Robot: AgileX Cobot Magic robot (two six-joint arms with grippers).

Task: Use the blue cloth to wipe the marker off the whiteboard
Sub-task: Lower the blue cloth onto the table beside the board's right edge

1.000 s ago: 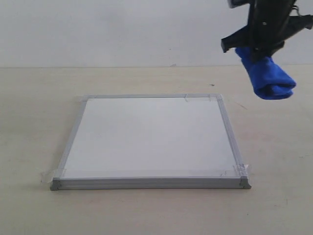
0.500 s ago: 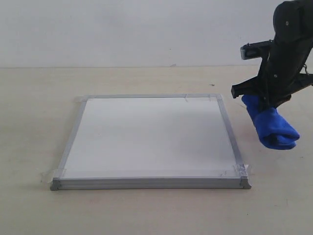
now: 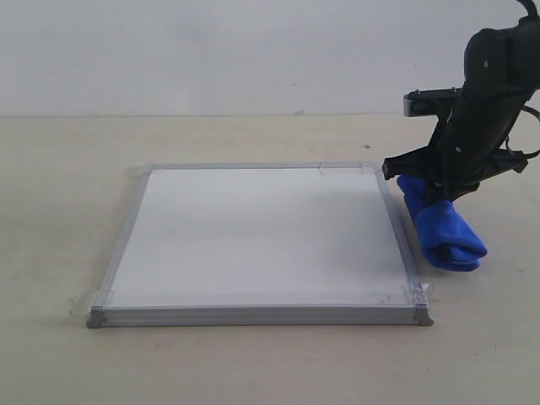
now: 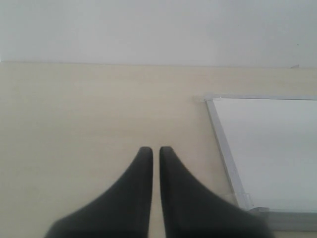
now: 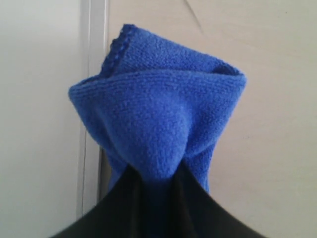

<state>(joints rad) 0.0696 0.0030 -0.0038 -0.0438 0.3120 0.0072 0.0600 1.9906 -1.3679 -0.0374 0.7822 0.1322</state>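
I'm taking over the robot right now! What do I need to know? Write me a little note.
Left pincer: shut, holding nothing, over the table beside a corner of the whiteboard.
Right pincer: shut on the blue cloth, which hangs just off the board's right edge in the exterior view, low by the table; whether it touches cannot be told.
Done: no marker line shows on the board in any view.
Left: probably just putting the cloth down and letting go.
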